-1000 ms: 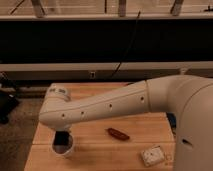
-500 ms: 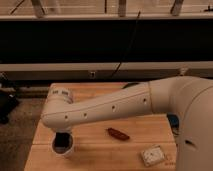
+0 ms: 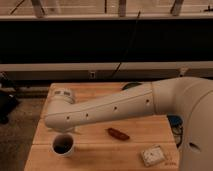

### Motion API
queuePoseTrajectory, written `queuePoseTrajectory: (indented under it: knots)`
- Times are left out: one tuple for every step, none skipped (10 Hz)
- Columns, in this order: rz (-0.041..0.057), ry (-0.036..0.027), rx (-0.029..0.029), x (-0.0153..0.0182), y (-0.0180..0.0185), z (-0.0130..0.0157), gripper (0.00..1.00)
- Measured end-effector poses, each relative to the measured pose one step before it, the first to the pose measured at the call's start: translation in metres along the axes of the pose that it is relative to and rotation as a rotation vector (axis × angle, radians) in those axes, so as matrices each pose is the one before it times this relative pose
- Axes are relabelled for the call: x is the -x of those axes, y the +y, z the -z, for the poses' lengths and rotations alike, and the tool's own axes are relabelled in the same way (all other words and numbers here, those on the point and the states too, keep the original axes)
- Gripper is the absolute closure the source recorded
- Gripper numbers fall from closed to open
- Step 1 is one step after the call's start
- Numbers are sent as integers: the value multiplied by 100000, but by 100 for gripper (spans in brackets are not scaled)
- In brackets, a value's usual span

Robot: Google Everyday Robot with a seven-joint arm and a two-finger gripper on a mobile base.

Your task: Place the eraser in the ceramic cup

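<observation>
The white ceramic cup (image 3: 63,145) stands upright near the front left corner of the wooden table (image 3: 100,150). Its inside looks dark, and I cannot make out the eraser as a separate thing. My white arm (image 3: 115,110) reaches from the right across the table to just above the cup. The gripper (image 3: 66,131) hangs under the arm's end directly over the cup, mostly hidden by the arm, with only pale finger edges showing.
A brown oblong thing (image 3: 118,133) lies mid-table, right of the cup. A flat white square object (image 3: 152,155) sits at the front right. A dark rounded thing (image 3: 131,86) peeks out behind the arm at the table's back edge.
The arm's end has shifted slightly sideways, and the cup's rim shows more fully. The cup and other objects have not moved.
</observation>
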Motion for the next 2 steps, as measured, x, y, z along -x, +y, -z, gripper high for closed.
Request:
queuePoseTrajectory:
  knots:
    - [-552,417,-463,-106,-9,38,20]
    - [-1494,159,-1150,-325,56,-26,23]
